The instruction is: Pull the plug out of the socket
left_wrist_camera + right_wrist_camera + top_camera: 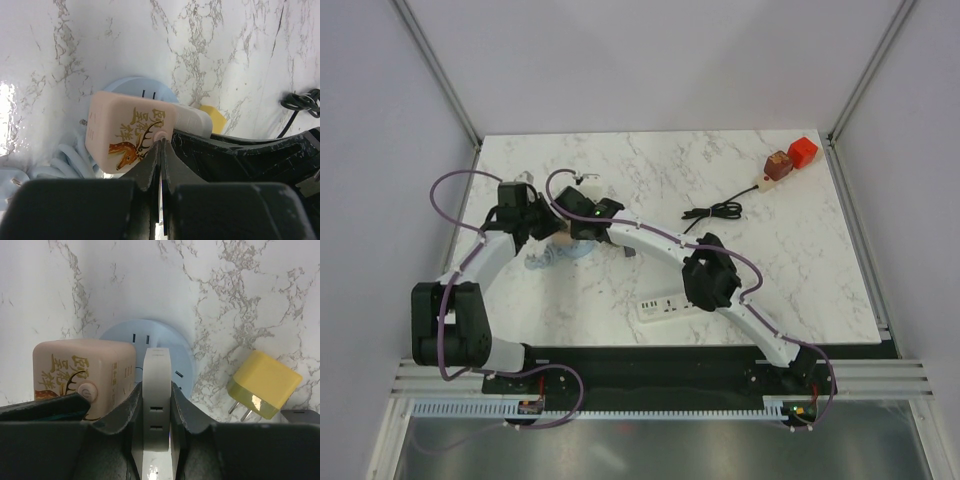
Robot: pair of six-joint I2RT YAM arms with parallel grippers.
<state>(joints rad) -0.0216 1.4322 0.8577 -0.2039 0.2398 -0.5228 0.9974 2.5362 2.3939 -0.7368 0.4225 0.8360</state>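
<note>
The right jaws are clamped on a flat white oblong plug (156, 390), gripping its two broad sides (two small slots show on its narrow edge). That plug stands on the face of a pale blue round plastic socket (165, 337), which lies on the white marble bench (800, 260), left of centre. Just beside it on the same disc sits a peach-pink cube plug printed with a golden deer (120, 130). The left jaws are pressed together with nothing between them, their tips at the round button on that cube's printed face. A coiled pale blue cable (70, 160) lies beside the socket. A yellow cube plug (262, 382) lies tilted on the marble near the socket, its prongs bare. Well apart from these are a white power strip (665, 306), a bundled black cable (713, 211) and a red block (803, 150).
</note>
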